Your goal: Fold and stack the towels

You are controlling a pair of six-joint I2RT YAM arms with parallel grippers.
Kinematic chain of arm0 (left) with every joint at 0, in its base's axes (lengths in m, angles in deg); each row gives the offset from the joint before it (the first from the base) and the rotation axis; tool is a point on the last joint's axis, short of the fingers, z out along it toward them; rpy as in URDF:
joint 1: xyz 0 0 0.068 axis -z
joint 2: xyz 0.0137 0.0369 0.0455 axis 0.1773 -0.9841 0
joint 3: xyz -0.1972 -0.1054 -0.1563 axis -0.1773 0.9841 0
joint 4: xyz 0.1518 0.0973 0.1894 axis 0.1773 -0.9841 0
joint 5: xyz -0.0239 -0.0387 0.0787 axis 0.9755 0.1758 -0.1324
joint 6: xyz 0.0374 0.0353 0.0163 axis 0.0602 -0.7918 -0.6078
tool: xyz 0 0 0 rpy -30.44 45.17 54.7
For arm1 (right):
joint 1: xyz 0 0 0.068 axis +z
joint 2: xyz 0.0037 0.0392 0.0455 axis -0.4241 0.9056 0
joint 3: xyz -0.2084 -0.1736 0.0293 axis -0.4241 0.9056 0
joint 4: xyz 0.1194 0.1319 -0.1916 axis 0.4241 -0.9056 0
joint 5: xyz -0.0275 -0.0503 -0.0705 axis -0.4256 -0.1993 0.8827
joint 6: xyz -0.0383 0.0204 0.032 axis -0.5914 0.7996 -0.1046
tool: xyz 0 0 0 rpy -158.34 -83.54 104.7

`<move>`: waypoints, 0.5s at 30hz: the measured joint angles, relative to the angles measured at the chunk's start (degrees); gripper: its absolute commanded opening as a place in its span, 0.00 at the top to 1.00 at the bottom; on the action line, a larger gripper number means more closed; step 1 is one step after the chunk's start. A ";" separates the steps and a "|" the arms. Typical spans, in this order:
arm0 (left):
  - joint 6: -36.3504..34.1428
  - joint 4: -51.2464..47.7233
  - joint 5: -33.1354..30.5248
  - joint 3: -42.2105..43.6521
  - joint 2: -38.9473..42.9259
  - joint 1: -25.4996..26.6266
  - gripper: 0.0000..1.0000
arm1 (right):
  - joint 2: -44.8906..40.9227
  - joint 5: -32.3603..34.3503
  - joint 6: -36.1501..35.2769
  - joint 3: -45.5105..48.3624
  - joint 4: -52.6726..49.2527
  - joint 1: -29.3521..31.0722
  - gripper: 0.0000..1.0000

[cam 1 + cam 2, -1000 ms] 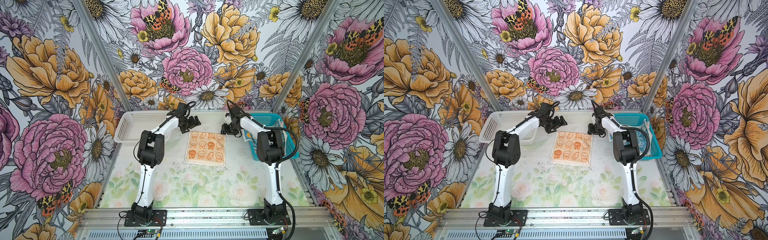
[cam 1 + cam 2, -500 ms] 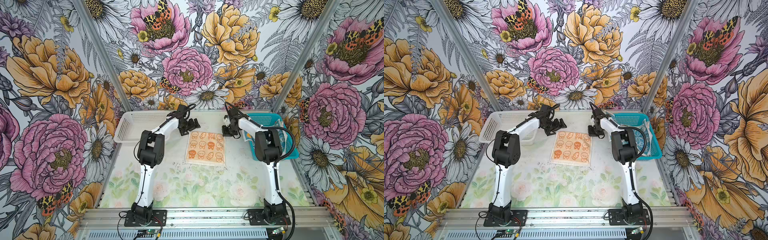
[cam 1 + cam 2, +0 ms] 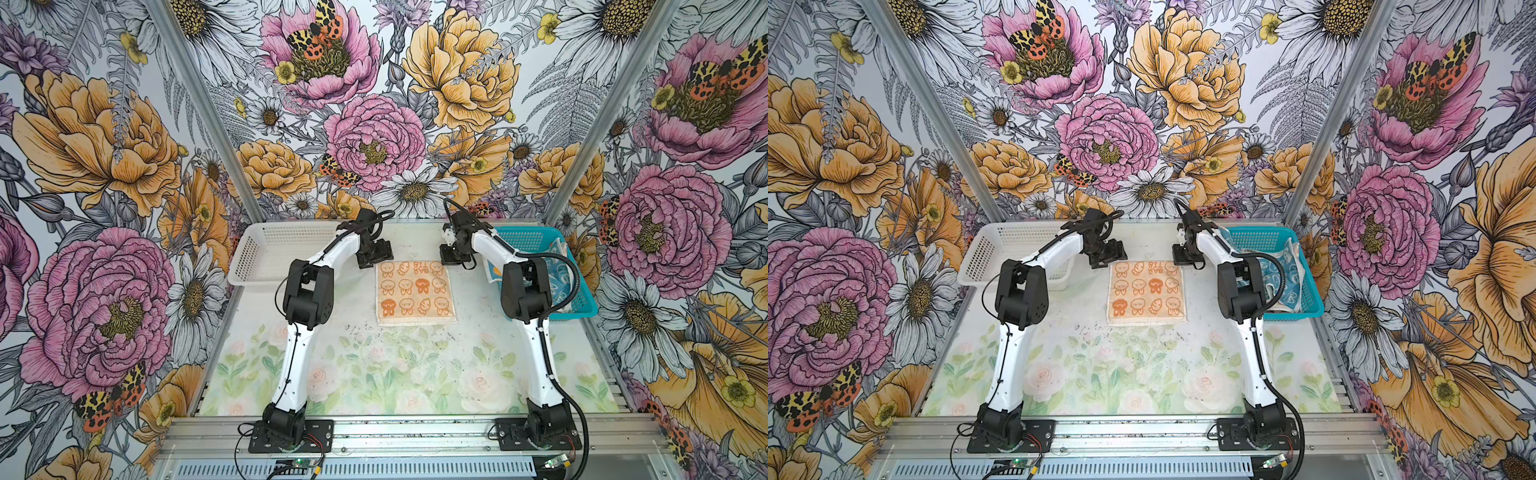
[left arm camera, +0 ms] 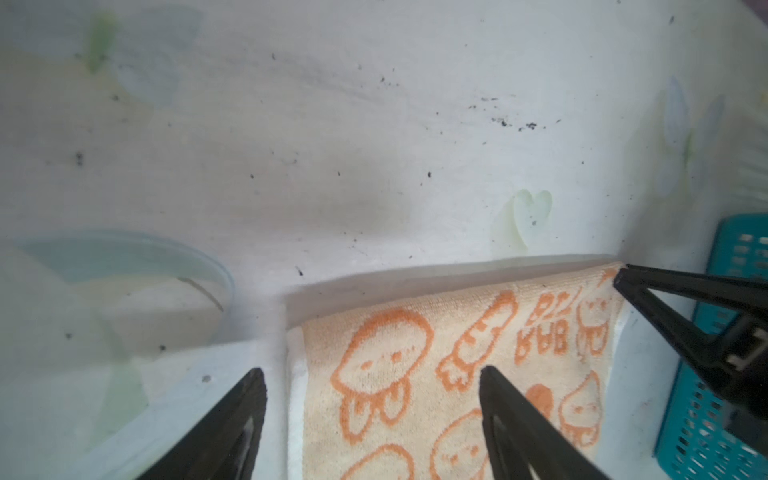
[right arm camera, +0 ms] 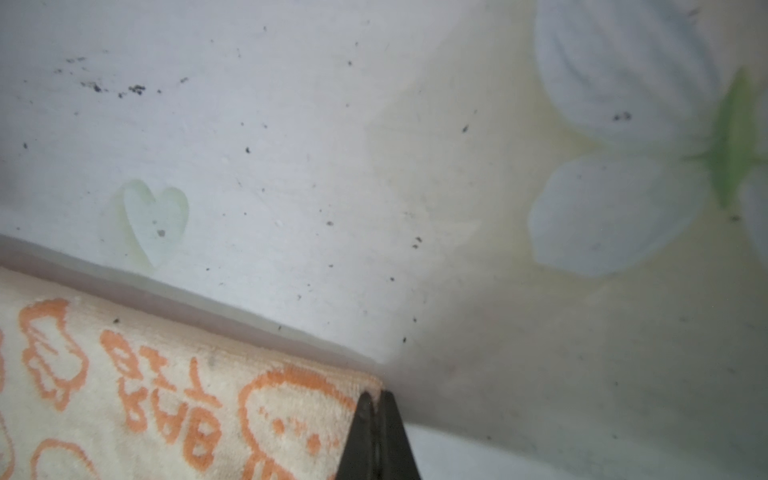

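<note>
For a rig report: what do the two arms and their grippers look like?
The left arm and right arm have white links, black joints. Thick black hose loops beside the right; thin cable follows the left. Fingers are black tapered wedges.

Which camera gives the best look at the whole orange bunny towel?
Both top views: the orange towel lies flat and whole, with all four edges visible. The left wrist view shows only its far strip. The right wrist view shows only the corner pinched by the right pincer.
</note>
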 measured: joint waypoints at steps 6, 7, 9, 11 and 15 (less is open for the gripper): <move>-1.75 -1.40 -1.79 -0.68 -1.27 -0.28 0.39 | 0.50 0.07 -1.22 -1.05 -0.72 0.00 1.00; -1.92 -1.40 -2.16 -0.74 -1.31 -0.28 0.41 | 0.50 0.04 -1.27 -1.05 -0.74 0.00 1.00; -1.99 -1.46 -2.71 -0.76 -1.40 -0.33 0.48 | 0.50 0.04 -1.33 -1.05 -0.79 0.00 1.00; -2.34 -1.46 -2.97 -0.79 -1.60 -0.39 0.55 | 0.50 0.04 -1.46 -1.05 -0.81 0.00 1.00; -3.04 -1.73 -3.50 -0.81 -1.84 -0.39 0.62 | 0.50 -0.02 -1.46 -1.03 -0.81 0.00 1.00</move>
